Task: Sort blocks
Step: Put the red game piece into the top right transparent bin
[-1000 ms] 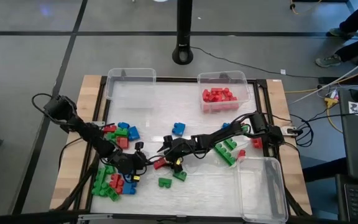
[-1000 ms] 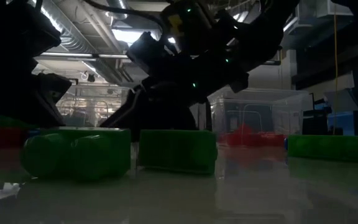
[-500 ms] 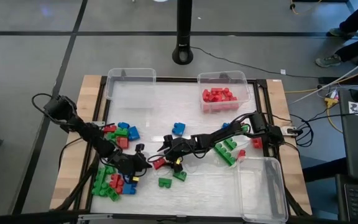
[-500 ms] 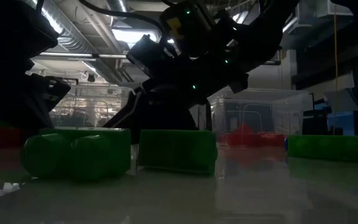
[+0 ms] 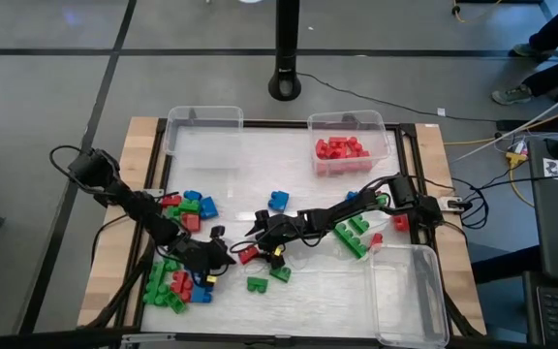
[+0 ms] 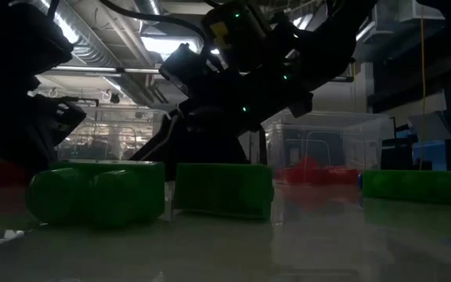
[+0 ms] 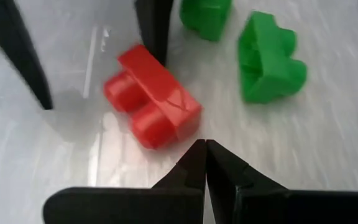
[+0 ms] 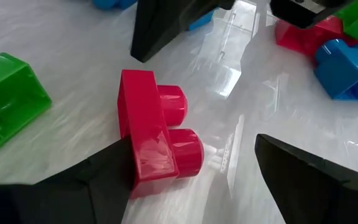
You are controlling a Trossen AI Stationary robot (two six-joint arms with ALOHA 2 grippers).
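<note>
A red block [image 5: 248,255] lies on its side on the white table, studs level [image 8: 151,140]. My right gripper [image 5: 256,242] reaches in from the table's right and is open [image 8: 194,144], with the block between its fingers. My left gripper [image 5: 229,254] comes from the left and is shut [image 7: 204,149], its tips right at the block's end [image 7: 151,102]. Two green blocks [image 5: 257,284] [image 5: 280,273] lie just nearer the front edge and fill the low view [image 6: 96,192] [image 6: 224,188]. My right gripper has one finger [image 8: 86,180] lying against the red block's flat base face [image 8: 129,149], coming in low and slanting down from the table's right. The other finger [image 8: 316,180] stands well apart from the studs. The block rests on the table. My left gripper's shut tips stand right at the block's corner [image 7: 188,124]; I cannot tell whether they touch it.
A clear bin with red blocks [image 5: 349,150] stands at the far right, a clear bin [image 5: 204,131] at the far left, and another [image 5: 410,291] at the near right. Mixed blocks lie heaped at the near left [image 5: 177,286]. Green blocks [image 5: 352,237] and a blue one [image 5: 278,201] lie mid-table.
My left gripper has turned a little at its wrist while moving slightly nearer the front edge, still shut. My right gripper and the red block have kept still.
</note>
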